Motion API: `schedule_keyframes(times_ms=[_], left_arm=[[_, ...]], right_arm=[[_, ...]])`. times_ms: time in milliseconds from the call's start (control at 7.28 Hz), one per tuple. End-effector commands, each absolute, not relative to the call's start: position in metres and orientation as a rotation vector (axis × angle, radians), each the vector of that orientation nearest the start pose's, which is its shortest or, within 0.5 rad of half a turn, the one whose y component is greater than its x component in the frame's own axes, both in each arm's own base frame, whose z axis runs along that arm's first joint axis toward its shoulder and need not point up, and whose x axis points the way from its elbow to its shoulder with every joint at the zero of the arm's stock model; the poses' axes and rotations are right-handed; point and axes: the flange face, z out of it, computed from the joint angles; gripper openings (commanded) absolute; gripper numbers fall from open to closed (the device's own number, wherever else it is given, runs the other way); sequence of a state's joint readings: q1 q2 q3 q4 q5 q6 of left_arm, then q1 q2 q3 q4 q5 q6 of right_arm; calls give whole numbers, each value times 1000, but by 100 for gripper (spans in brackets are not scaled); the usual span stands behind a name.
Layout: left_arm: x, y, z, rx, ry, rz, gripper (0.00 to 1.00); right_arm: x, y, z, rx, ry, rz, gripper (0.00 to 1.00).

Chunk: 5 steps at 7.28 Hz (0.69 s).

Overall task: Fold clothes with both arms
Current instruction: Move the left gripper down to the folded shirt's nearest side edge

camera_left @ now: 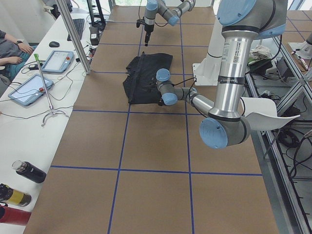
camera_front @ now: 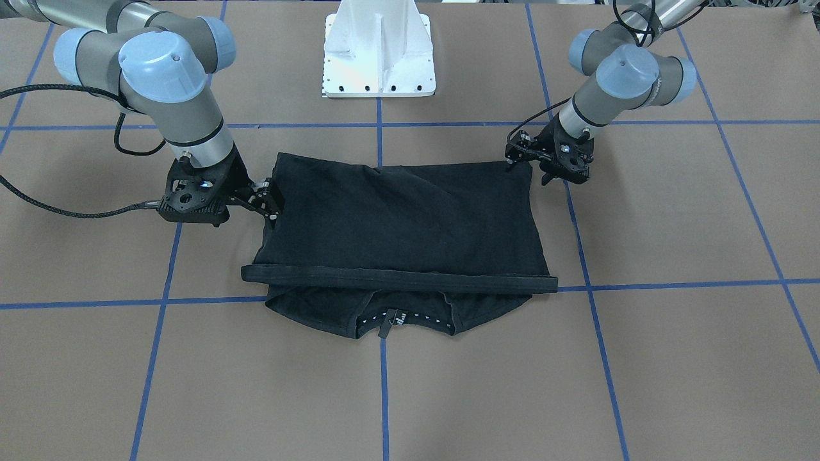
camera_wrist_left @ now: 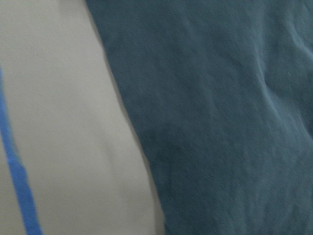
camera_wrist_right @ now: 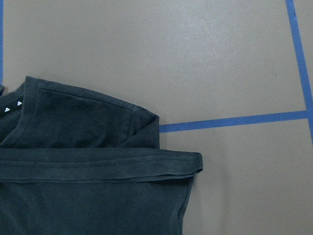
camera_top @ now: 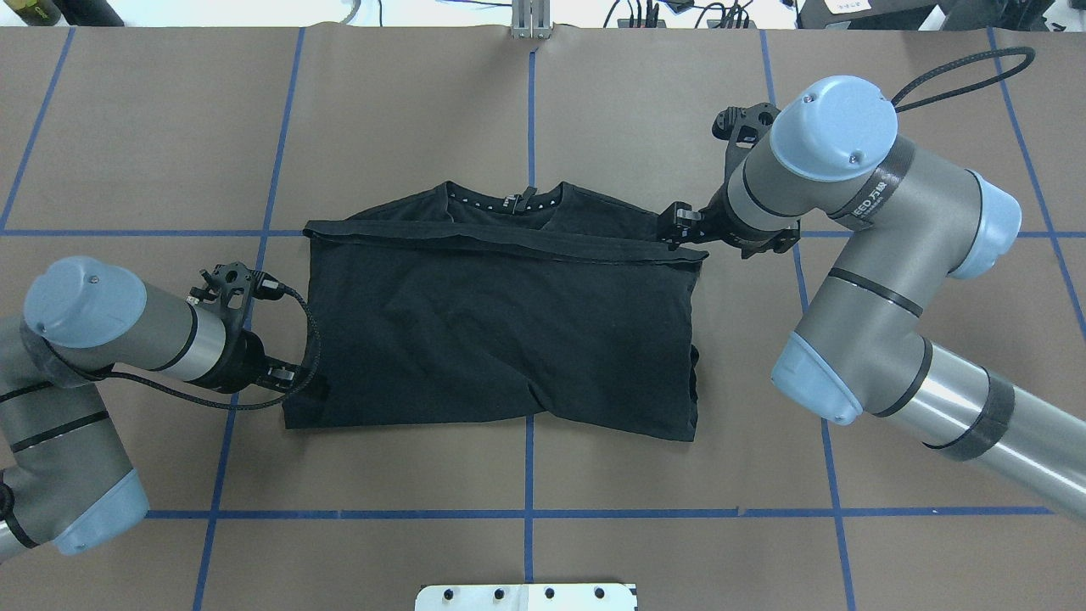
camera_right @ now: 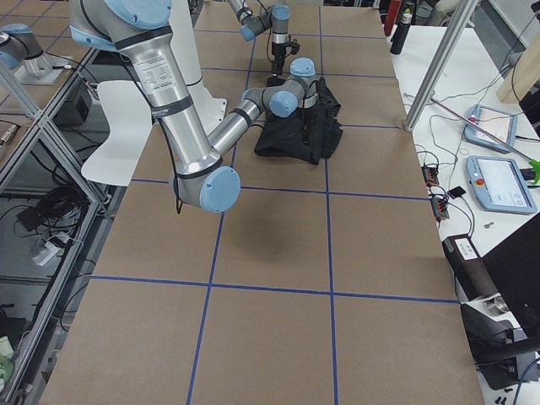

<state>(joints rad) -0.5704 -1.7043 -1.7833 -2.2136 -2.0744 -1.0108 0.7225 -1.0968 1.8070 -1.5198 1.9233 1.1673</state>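
The clothes are one black T-shirt (camera_front: 397,224) (camera_top: 501,331) lying flat on the brown table, its lower half folded up so that the hem (camera_top: 509,246) lies just below the collar (camera_top: 505,199). My right gripper (camera_front: 272,202) (camera_top: 679,227) hovers above the hem's right corner (camera_wrist_right: 193,164), jaws apart, holding nothing. My left gripper (camera_front: 530,163) (camera_top: 301,380) sits low at the shirt's near left edge, by the fold. Its wrist view shows cloth and table close up and blurred. Whether it grips the cloth I cannot tell.
The white pedestal base (camera_front: 379,57) (camera_top: 526,596) stands at the robot's side of the table. Blue tape lines (camera_top: 530,467) grid the brown surface. A side bench holds tablets (camera_left: 31,90) (camera_right: 498,181) and bottles (camera_left: 29,171), and a seated person (camera_left: 9,48) is beside it.
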Motion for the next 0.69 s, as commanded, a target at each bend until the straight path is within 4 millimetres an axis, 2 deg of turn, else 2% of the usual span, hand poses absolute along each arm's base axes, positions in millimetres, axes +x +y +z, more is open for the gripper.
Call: schedule_keyframes(times_ms=[0,412,549], left_arm=[[426,-361,413,110,1088,234,82],[428,-362,420,104,1075,232,82],[428,-362,420,103,1074,231,77]], right_arm=[[-406,-489,284,118,-818,166,100],[-405,-489,282,120,-822,165,100],[-405,-488,281,121,-823,164,100]])
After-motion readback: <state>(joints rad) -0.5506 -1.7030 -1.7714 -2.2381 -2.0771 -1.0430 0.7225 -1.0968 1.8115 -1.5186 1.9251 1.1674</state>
